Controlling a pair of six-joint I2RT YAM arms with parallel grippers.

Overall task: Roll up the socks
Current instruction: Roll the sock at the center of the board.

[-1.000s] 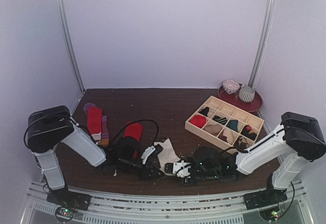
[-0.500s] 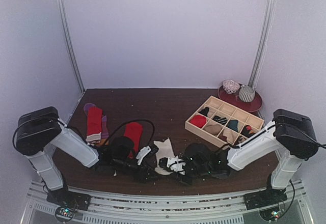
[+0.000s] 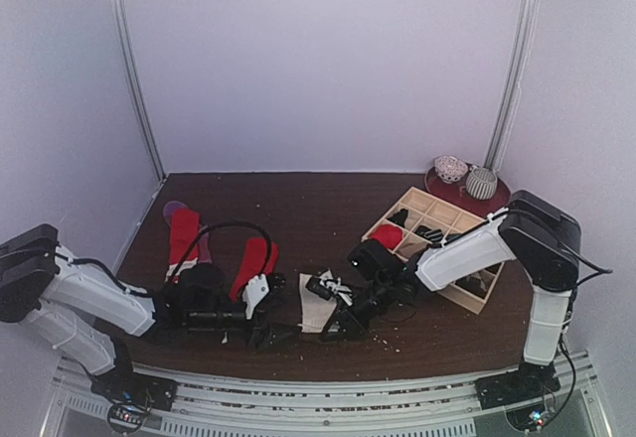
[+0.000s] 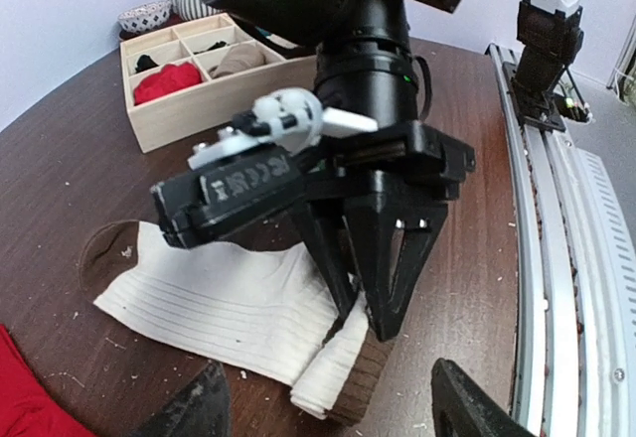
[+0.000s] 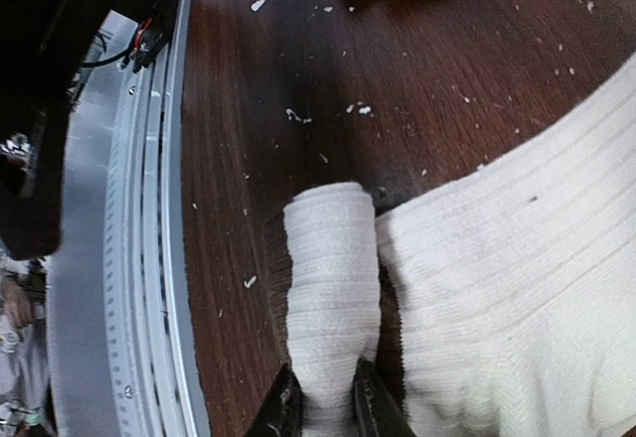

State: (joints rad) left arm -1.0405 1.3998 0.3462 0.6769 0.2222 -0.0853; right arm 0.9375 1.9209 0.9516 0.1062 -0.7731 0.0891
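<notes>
A cream sock [image 3: 316, 305] lies flat on the dark table near the front, its near end rolled into a short tube [image 4: 336, 375]. My right gripper [image 5: 328, 409] is shut on that rolled end [image 5: 328, 278] and stands over it [image 3: 335, 324]. In the left wrist view its black fingers [image 4: 383, 288] pinch the roll from above. My left gripper [image 4: 333, 415] is open, just short of the roll and touching nothing, and sits left of the sock [image 3: 268, 314]. Two red socks [image 3: 253, 263] [image 3: 184, 232] lie further left, the far one over a purple and orange sock [image 3: 204, 250].
A pale wooden grid tray [image 3: 393, 249] with rolled socks in its cells stands at the right. Behind it is a maroon plate [image 3: 497, 202] with two bowls. A metal rail [image 4: 556, 238] runs along the table's near edge. Lint specks dot the wood.
My left gripper has opened and drawn back to the left. My right gripper has closed on the sock's rolled end and moved down a little.
</notes>
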